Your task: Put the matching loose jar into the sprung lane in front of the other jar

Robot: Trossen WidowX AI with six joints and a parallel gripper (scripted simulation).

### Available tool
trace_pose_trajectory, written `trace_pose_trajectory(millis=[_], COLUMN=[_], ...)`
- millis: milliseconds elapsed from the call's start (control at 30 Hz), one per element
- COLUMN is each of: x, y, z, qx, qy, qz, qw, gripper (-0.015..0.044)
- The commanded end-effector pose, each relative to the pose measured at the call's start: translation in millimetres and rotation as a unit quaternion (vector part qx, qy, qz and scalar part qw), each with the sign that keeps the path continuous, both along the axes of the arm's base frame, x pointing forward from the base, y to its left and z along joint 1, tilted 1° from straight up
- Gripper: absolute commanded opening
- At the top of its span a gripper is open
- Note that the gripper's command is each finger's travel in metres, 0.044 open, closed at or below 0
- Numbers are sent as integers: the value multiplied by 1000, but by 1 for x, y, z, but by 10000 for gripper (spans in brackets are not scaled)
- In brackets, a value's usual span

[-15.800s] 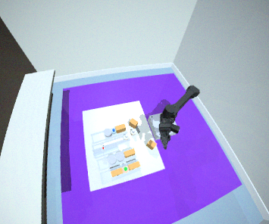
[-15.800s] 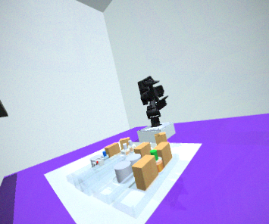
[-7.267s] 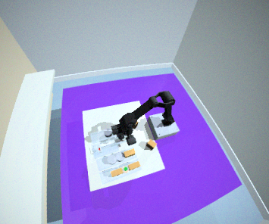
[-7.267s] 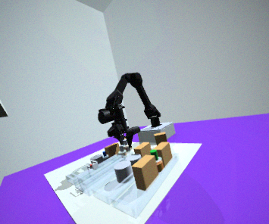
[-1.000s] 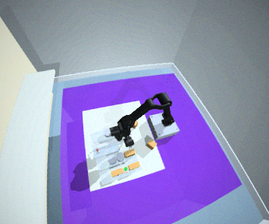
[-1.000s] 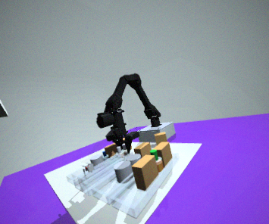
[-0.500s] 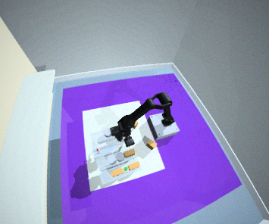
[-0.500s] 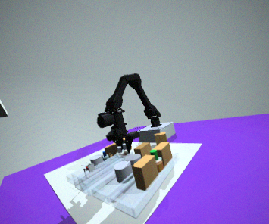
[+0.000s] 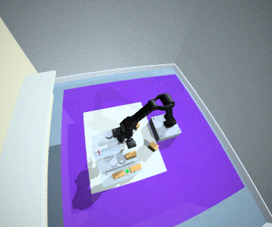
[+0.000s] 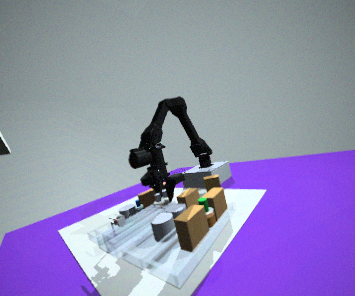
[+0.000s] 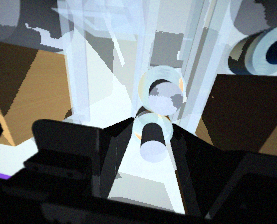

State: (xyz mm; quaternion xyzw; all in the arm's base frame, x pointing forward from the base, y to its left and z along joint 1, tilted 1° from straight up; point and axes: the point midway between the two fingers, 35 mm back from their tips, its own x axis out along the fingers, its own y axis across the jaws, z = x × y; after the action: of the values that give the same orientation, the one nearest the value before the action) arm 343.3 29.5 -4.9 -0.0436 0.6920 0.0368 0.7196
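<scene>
Gripper (image 9: pixel 116 135) (image 10: pixel 166 197) (image 11: pixel 151 124): closed on your clear, pale-lidded jar (image 11: pixel 152 151), at the lane's front.
Ahead: matching jar (image 11: pixel 166 98), inside the lane.
Lane edges: clear walls (image 11: pixel 195 62) flank that second jar closely.
Obstacles: tan block (image 9: pixel 131 155) (image 10: pixel 188 196) (image 11: pixel 44 90) to your left, brown block (image 9: pixel 137 126) (image 10: pixel 146 197) (image 11: pixel 245 111) right.

In the top view, the hand (image 9: pixel 119 137) covers whatever lies between its fingers, and the jars there cannot be made out. In the exterior view, the lower end of the hand (image 10: pixel 166 196) merges with small pale shapes; the contact is too small to resolve. The brown-orange jar with the green lid (image 10: pixel 203 204) is partly hidden by a tan box (image 10: pixel 192 227). In the wrist view, a blue-centred round item (image 11: pixel 275 52) is cut off by the right edge, and the held jar's base (image 11: pixel 153 137) is not visible
</scene>
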Motion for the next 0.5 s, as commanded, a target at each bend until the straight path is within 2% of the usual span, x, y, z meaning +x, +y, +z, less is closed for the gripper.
trace_pose_trajectory(millis=[0, 333, 467], x=[-1, -1, -1], y=[0, 0, 0], z=[0, 0, 0], qx=[-2, -2, -2], qy=[-4, -4, -4], qz=[0, 0, 0], qw=[1000, 1000, 1000], gripper=[0, 0, 105])
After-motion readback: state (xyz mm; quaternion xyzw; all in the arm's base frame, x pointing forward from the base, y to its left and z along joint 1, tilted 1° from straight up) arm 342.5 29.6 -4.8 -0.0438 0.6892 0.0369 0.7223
